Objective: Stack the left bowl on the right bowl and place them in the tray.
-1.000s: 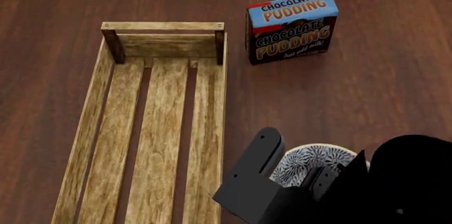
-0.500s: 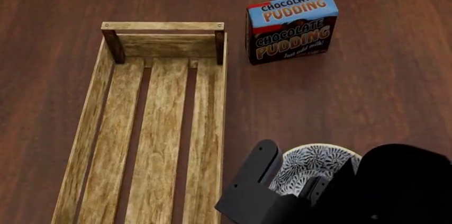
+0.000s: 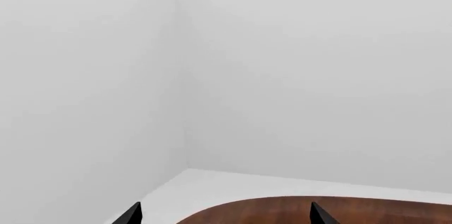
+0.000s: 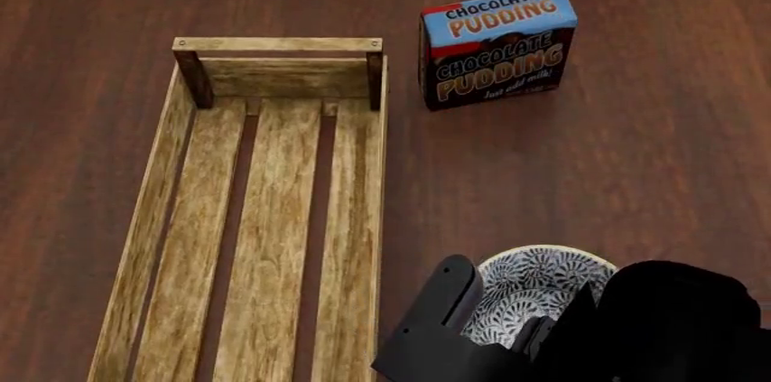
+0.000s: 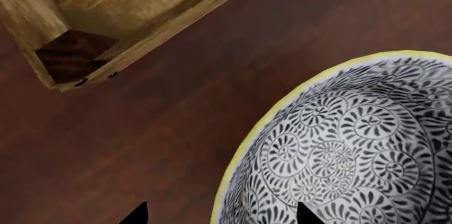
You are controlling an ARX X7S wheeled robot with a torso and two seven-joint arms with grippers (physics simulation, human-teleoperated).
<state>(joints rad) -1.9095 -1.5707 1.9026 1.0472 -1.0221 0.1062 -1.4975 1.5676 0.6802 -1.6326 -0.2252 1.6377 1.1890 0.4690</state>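
A bowl point(image 4: 543, 269) with a black-and-white swirl pattern and a yellow rim sits on the dark wood table, just right of the tray's near end. The tray point(image 4: 277, 43) is a long light-wood crate with a slatted floor, and nothing lies in it. My right gripper point(image 4: 500, 310) is open and straddles the bowl's left rim. In the right wrist view the gripper point(image 5: 219, 216) has one tip over the table and one inside the bowl point(image 5: 353, 144). My left gripper point(image 3: 226, 216) is open, empty and out of the head view.
A blue-and-brown chocolate pudding box point(image 4: 496, 46) stands behind the bowl, right of the tray's far end. A tray corner post point(image 5: 71, 54) shows close to the bowl in the right wrist view. The left wrist view faces white walls and the table's curved edge point(image 3: 282, 205).
My right gripper has slid toward the bottom of the head view, and more of the bowl's inside now shows. The tray, box and bowl have not moved.
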